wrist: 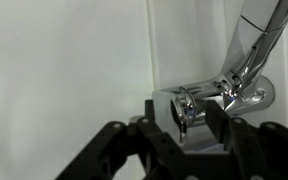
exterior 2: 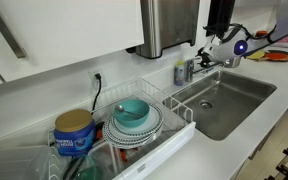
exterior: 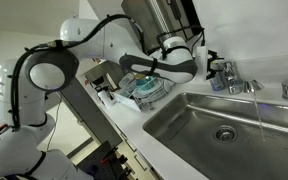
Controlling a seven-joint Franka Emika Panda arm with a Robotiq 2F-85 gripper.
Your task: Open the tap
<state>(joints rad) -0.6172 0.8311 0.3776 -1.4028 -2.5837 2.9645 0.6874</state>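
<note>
White rounded arm (exterior: pixel 104 40), black-ringed joint (exterior: pixel 46 73), looping black cable (exterior: pixel 17 80), black end effector (wrist: pixel 189 118)

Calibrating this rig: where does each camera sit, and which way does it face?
Exterior view: beside the robot, facing across the sink to the tap; the arm shows.
Exterior view: on the counter behind the dish rack, facing along it to the tap; the arm and gripper show.
Wrist view: close to the wall, facing the tap; fingers show.
All share the tap.
</note>
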